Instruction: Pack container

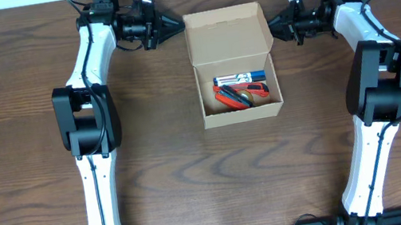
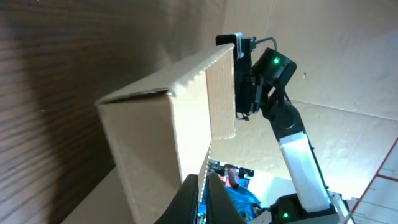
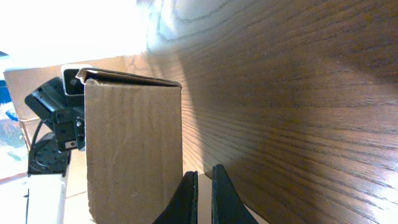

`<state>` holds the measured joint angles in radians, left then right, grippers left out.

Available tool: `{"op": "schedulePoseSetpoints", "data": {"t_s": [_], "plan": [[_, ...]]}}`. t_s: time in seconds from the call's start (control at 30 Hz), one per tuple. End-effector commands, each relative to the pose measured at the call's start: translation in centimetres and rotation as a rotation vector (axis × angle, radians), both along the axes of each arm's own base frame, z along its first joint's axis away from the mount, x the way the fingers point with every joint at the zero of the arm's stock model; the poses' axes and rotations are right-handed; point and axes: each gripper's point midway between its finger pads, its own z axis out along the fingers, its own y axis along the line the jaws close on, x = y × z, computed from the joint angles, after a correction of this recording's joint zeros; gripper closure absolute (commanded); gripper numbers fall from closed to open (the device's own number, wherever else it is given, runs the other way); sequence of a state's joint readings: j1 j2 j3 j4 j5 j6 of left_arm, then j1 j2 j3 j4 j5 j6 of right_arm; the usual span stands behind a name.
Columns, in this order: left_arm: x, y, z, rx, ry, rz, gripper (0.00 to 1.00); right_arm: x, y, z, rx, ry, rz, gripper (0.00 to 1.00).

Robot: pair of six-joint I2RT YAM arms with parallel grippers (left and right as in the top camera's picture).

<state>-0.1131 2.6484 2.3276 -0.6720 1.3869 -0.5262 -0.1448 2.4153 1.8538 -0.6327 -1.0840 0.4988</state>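
Observation:
The container (image 1: pixel 243 114) is a small tan cardboard box in mid-table with its lid (image 1: pixel 225 34) folded back toward the far side. Inside lie a blue marker, a red utility knife and an orange-handled item (image 1: pixel 235 98). My left gripper (image 1: pixel 177 25) is at the lid's left edge. In the left wrist view, this gripper (image 2: pixel 203 176) is shut on the thin edge of the lid's side flap (image 2: pixel 221 93). My right gripper (image 1: pixel 274 23) is at the lid's right edge. There it (image 3: pixel 204 169) is shut beside a cardboard side flap (image 3: pixel 134 149), with no clear grip on it.
The dark wooden table (image 1: pixel 36 195) surrounds the box. Both white arms reach in from the near edge, the left arm (image 1: pixel 89 122) and the right arm (image 1: pixel 376 76) flanking the box. The right arm's camera head (image 2: pixel 261 81) shows beyond the lid.

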Motion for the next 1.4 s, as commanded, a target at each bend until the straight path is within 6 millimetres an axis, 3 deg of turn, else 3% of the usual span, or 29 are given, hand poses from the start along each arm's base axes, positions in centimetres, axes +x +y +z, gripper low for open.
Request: {"op": "schedulePoseSetpoints", "data": {"t_s": [0.0,0.37,0.63,0.73,0.83,0.97,1.2,1.37], "plan": [[-0.4,-0.3,0.4,-0.023,0.032,-0.011,0.94,-0.2,0.3,-0.3,0.039,0.03,0.001,0.98],[0.5,1.6,0.0,-0.003,0.034,0.034,0.94,0.9,0.7,1.4,0.109,-0.026,0.004,0.98],[1.4,4.2,-0.3,0.011,0.05,0.088,0.94,1.0,0.7,1.5,0.108,-0.033,0.002,0.98],[1.3,4.8,-1.3,0.058,0.068,0.109,0.94,1.1,0.5,1.2,0.094,-0.018,-0.012,0.98],[0.3,5.8,-3.7,0.183,0.121,0.128,0.94,1.1,-0.3,-0.1,0.043,0.047,-0.063,0.98],[-3.3,7.3,-6.7,0.369,0.216,0.077,0.94,0.4,-1.5,-1.8,-0.027,0.14,-0.111,0.98],[-5.2,7.1,-7.5,0.437,0.327,0.06,0.94,0.1,-1.9,-2.7,-0.066,0.2,-0.149,0.98],[-5.6,5.3,-7.2,0.42,0.345,0.04,0.94,-0.1,-1.1,-2.7,-0.062,0.202,-0.132,0.98]]}}
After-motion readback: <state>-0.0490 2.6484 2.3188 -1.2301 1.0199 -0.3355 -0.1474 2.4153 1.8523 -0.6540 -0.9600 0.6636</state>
